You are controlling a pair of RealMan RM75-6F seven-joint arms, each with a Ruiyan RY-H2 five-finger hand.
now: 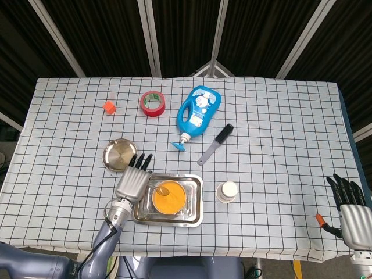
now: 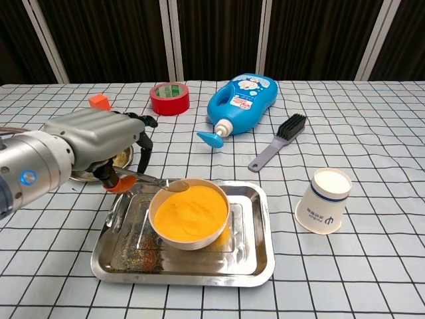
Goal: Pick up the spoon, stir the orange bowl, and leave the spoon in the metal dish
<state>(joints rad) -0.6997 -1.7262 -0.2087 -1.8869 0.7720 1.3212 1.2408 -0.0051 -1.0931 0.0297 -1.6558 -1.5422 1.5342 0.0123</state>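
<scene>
My left hand [image 1: 133, 182] [image 2: 99, 138] holds the spoon [image 2: 149, 180] by its metal handle, left of the orange bowl [image 1: 169, 196] [image 2: 191, 213]. The spoon's metal tip [image 1: 163, 190] hangs over the bowl's far-left rim, just above the orange powder. That bowl stands in a rectangular steel tray [image 1: 196, 214] [image 2: 259, 251]. The round metal dish [image 1: 118, 155] lies on the cloth to the upper left of the tray; in the chest view my left hand covers most of it. Low at the right edge of the head view, my right hand [image 1: 349, 208] stays open, fingers spread, holding nothing.
A white paper cup [image 1: 227, 191] [image 2: 323, 200] stands right of the tray. Behind it lie a grey brush [image 1: 215, 143] [image 2: 278, 141], a blue bottle [image 1: 196, 113] [image 2: 242, 102], a red tape roll [image 1: 153, 103] [image 2: 169, 98] and a small orange cube [image 1: 108, 107] [image 2: 99, 102].
</scene>
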